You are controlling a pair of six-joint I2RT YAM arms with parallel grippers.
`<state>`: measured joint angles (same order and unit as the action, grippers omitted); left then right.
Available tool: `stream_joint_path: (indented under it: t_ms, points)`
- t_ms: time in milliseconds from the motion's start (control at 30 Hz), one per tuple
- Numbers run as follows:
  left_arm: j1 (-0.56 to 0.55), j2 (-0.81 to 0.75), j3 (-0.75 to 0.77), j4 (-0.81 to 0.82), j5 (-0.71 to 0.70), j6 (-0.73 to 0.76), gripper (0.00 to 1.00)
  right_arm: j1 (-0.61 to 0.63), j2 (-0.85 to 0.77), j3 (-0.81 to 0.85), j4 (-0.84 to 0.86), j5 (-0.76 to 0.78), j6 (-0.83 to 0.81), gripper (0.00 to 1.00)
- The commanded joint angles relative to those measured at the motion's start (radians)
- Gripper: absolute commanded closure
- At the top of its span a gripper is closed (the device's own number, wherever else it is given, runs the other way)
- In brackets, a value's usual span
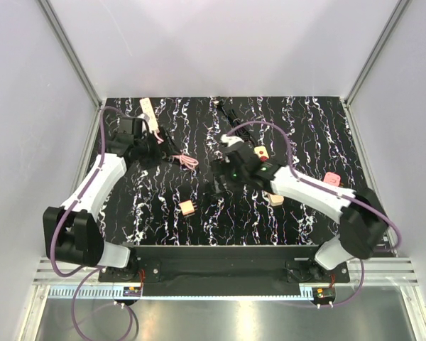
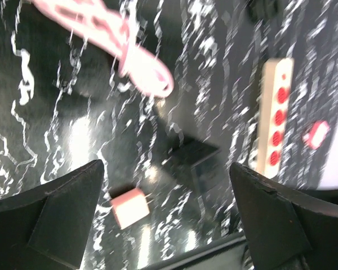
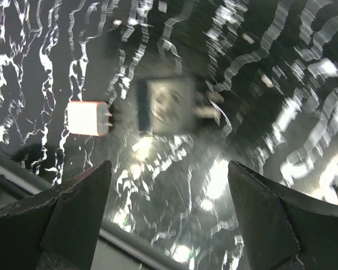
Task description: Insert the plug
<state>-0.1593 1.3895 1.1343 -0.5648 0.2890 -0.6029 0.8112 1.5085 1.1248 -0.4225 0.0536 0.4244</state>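
Plainly, the plug [image 3: 87, 118] lay loose on the tabletop [image 1: 298, 121], left of centre in the right wrist view. It was a small cream block with an orange-tinted edge and two thin metal prongs pointing toward the right of the frame. Just beside it, toward the middle of that frame, sat a dark square adapter [image 3: 169, 104], blurred. The two were close but apart.

The right fingers [image 3: 73, 219] stood spread wide at the bottom corners of that view, with nothing between them. They hung above the adapter and the plug.

Seen from above, the plug sat in the lower middle of the tabletop. One more small pinkish block lay near the right arm [image 1: 305, 188], toward the right of the frame.

One cream power strip [image 1: 150, 114] lay at the upper left. The left wrist view showed a row of four red sockets on another strip, the one under the right arm. One pink cable [image 1: 188, 162] was coiled near the upper middle.

The left fingers [image 2: 56, 219] were likewise spread and empty. They were low in their own frame, well apart from the strip.

The tabletop was black with white marble-like veins. Plain white walls closed it in on three sides, with metal posts at the far corners and a metal rail along the bottom edge of the top view.
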Motion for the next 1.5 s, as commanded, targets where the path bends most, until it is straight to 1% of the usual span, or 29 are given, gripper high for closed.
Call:
stream_joint_path:
  t_ms: [0, 133, 200, 233, 300, 333, 467, 567, 600, 700, 800, 833, 900, 933, 967, 1000, 1033, 1067, 1100, 1167, 1200, 1267, 1300, 1367, 1400, 1467]
  points:
    - [0.004, 0.006, -0.036, -0.017, 0.044, 0.084, 0.01, 0.039, 0.088, 0.088, 0.027, 0.025, -0.137, 0.09]
    - [0.009, 0.006, -0.053, -0.014, 0.024, 0.132, 0.01, 0.054, 0.211, 0.17, -0.013, 0.054, -0.174, 0.1]
    - [0.01, 0.013, -0.056, -0.01, 0.045, 0.138, 0.01, 0.059, 0.251, 0.2, -0.025, 0.069, -0.203, 0.11]
    - [0.009, 0.017, -0.056, -0.007, 0.056, 0.143, 0.01, 0.062, 0.287, 0.211, -0.051, 0.08, -0.214, 0.15]
    - [0.01, 0.026, -0.056, -0.006, 0.075, 0.146, 0.01, 0.066, 0.311, 0.23, -0.082, 0.126, -0.274, 0.18]
    - [0.01, 0.031, -0.057, -0.003, 0.078, 0.146, 0.01, 0.066, 0.32, 0.227, -0.108, 0.19, -0.291, 0.19]
    - [0.01, 0.036, -0.065, 0.002, 0.107, 0.15, 0.01, 0.065, 0.28, 0.15, -0.124, 0.357, -0.383, 0.2]
    - [0.01, 0.037, -0.065, 0.003, 0.107, 0.157, 0.01, 0.059, 0.237, 0.093, -0.154, 0.472, -0.392, 0.22]
    - [0.009, 0.039, -0.065, 0.002, 0.108, 0.157, 0.01, 0.052, 0.204, 0.069, -0.169, 0.488, -0.386, 0.23]
    - [0.009, 0.043, -0.065, 0.005, 0.11, 0.158, 0.01, 0.036, 0.154, 0.044, -0.179, 0.494, -0.349, 0.25]
    - [0.009, 0.046, -0.064, 0.003, 0.11, 0.158, 0.02, 0.036, 0.105, 0.064, -0.196, 0.465, -0.314, 0.26]
    - [0.009, 0.043, -0.062, 0.003, 0.111, 0.16, 0.02, 0.037, 0.098, 0.073, -0.194, 0.438, -0.255, 0.26]
    - [0.009, 0.037, -0.064, 0.005, 0.11, 0.158, 0.01, 0.036, 0.098, 0.116, -0.208, 0.443, -0.109, 0.26]
    - [0.009, 0.033, -0.064, 0.003, 0.108, 0.16, 0.01, 0.036, 0.098, 0.125, -0.213, 0.427, -0.025, 0.22]
    - [0.009, 0.031, -0.064, 0.003, 0.11, 0.16, 0.01, 0.037, 0.098, 0.125, -0.205, 0.39, 0.099, 0.19]
    - [0.009, 0.029, -0.062, 0.005, 0.111, 0.161, 0.01, 0.04, 0.072, 0.049, -0.065, 0.341, 0.121, 0.17]
    - [0.009, 0.026, -0.062, 0.003, 0.111, 0.161, 0.01, 0.043, 0.049, -0.015, 0.043, 0.297, 0.12, 0.1]
    - [0.009, 0.025, -0.062, 0.003, 0.116, 0.164, 0.01, 0.051, 0.024, -0.087, 0.151, 0.279, 0.116, 0.09]
    - [0.009, 0.022, -0.062, 0.003, 0.119, 0.164, 0.01, 0.049, -0.017, -0.237, 0.379, 0.276, 0.1, 0.08]
    - [0.009, 0.02, -0.067, 0.008, 0.133, 0.166, 0.01, 0.049, -0.042, -0.36, 0.584, 0.308, 0.006, 0.07]
    - [0.009, 0.019, -0.07, 0.011, 0.136, 0.161, 0.01, 0.049, -0.047, -0.441, 0.719, 0.325, -0.013, 0.06]
    - [0.009, 0.017, -0.07, 0.014, 0.148, 0.158, 0.01, 0.049, -0.028, -0.474, 0.784, 0.348, -0.07, 0.05]
    - [0.009, 0.017, -0.07, 0.019, 0.154, 0.155, 0.01, 0.051, 0.004, -0.493, 0.848, 0.341, -0.082, 0.05]
    - [0.009, 0.019, -0.065, 0.023, 0.16, 0.155, 0.01, 0.051, 0.036, -0.513, 0.924, 0.315, -0.088, 0.03]
    - [0.009, 0.017, -0.064, 0.023, 0.162, 0.152, 0.01, 0.051, 0.067, -0.536, 1.009, 0.299, -0.096, 0.03]
    - [0.009, 0.017, -0.068, 0.023, 0.164, 0.152, 0.01, 0.051, 0.1, -0.557, 1.094, 0.298, -0.116, 0.02]
